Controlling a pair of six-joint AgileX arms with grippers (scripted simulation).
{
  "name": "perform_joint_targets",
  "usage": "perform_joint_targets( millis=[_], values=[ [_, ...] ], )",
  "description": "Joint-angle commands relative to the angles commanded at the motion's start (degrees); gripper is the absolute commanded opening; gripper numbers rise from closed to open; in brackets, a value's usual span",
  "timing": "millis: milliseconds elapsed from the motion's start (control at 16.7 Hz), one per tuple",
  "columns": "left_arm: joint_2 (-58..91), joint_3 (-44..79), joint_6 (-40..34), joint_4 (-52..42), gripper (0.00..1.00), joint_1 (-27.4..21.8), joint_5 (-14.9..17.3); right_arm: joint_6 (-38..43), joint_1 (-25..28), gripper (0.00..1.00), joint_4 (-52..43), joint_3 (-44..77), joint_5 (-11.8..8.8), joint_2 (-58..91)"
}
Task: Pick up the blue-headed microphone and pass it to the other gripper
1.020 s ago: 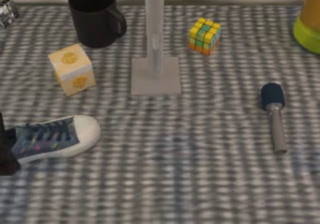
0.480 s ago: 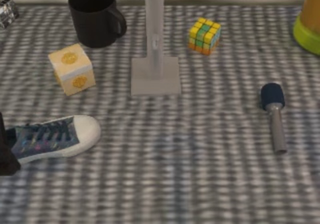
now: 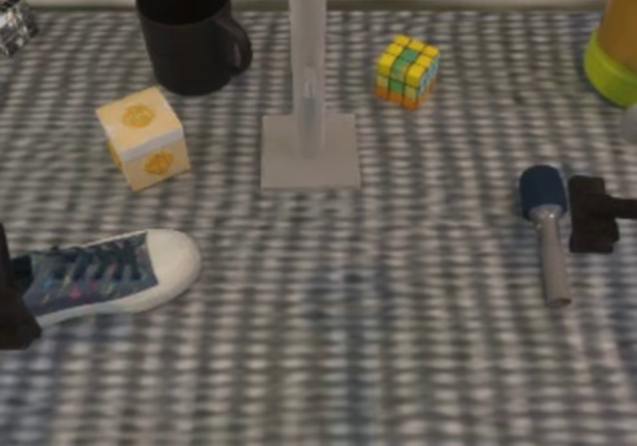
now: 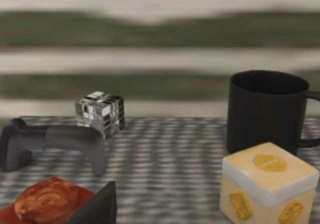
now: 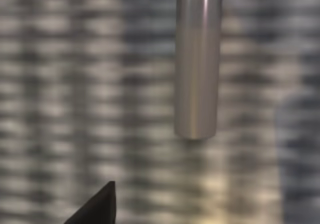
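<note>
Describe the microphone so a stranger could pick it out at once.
Start at the tall grey post mid-table and look toward the right edge. The microphone lies flat there, beside the right gripper. Nothing else has its round dark-blue head and slim silver handle.

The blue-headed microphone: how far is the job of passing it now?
Nothing is finished yet. The blue-headed microphone lies flat on the table, untouched. In hand: the right gripper is beside its head, at the top view's right, not gripping it. Left to do: grasp, lift, and hand over to the left gripper, parked by the sneaker.
</note>
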Motion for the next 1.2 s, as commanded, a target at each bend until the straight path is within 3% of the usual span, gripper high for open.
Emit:
perform_joint_targets(
  millis=[300, 720, 1200],
  values=[
    [0.0, 0.0, 0.0, 0.0, 1.00, 0.0, 0.0, 1.8, 1.5, 1.00, -5.7, 9.5, -1.4, 11.5],
    [0.0, 0.0, 0.0, 0.0, 1.00, 0.0, 0.0, 1.9, 1.3, 1.00, -5.9, 10.1, -1.4, 12.5],
    [0.0, 0.0, 0.0, 0.0, 1.00, 0.0, 0.0, 4.2, 3.7, 1.00, 11.9, 3.8, -1.1, 23.1]
  ],
)
